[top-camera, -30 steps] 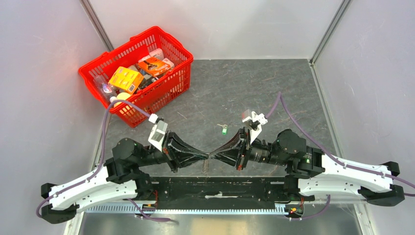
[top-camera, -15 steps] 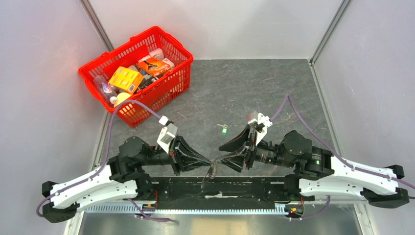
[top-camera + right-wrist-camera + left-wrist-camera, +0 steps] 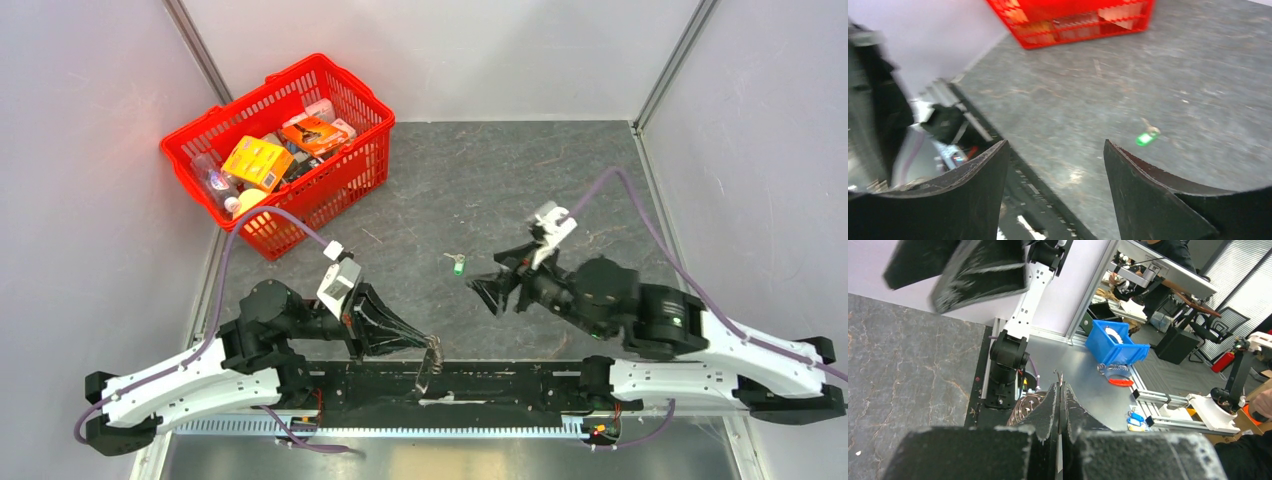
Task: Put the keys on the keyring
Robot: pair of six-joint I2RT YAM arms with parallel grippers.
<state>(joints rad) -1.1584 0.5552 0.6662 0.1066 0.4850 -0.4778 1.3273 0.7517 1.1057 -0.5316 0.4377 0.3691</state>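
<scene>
Grey marbled surface (image 3: 560, 170) across the middle, a red basket (image 3: 335, 190) of groceries parked at the far left, and all the action sits down by the near edge. The key (image 3: 457, 264) lies flat on the surface, on its own and well clear of the basket: green head, with the little silver blade angled away toward the far left in the overhead view.

The right pincer (image 3: 482, 292) is the closer one. Its jaws are spread wide with nothing between them, and its nose points at the key, which lies just ahead of it, slightly farther out and to the left. In the right wrist view the key (image 3: 1147, 136) sits ahead of the open gap, off toward the right-hand finger (image 3: 1158, 200) rather than centred, and it lies diagonally to the jaws.

The left pincer (image 3: 428, 344) is further from the key, back over the black base rail. Its fingers are pressed together on the keyring (image 3: 431, 366), which hangs from the tips, and the left wrist view shows a thin metal sliver pinched there. My read is that the right arm fetches the key, after a small shift to centre it.
</scene>
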